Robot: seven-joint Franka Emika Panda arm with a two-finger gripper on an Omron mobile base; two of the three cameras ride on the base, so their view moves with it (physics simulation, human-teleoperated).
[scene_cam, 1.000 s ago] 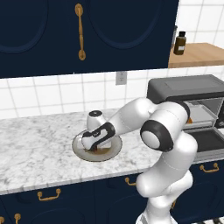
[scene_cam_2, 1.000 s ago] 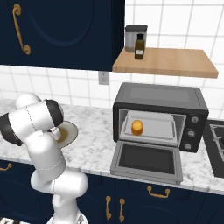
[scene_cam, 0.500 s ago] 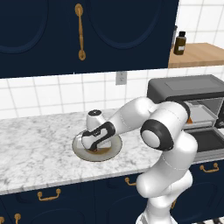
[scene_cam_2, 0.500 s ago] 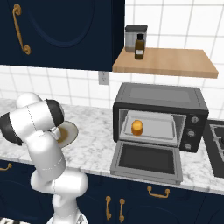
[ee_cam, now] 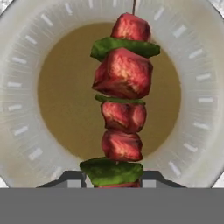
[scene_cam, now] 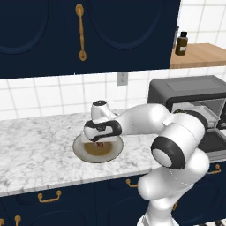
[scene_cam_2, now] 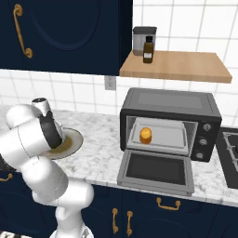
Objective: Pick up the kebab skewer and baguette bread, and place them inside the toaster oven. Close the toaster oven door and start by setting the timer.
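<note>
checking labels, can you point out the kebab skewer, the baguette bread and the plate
kebab skewer (ee_cam: 124,74): hand view, on the big red chunk.
baguette bread (scene_cam_2: 145,135): right base view, on its orange end face.
plate (ee_cam: 199,100): hand view, on the pale rim.

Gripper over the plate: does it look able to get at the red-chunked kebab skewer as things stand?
Yes, it already has it. The gripper is raised above the round tan plate, its fingers holding the red-and-green kebab skewer at its near end. Nothing lies between.
</note>
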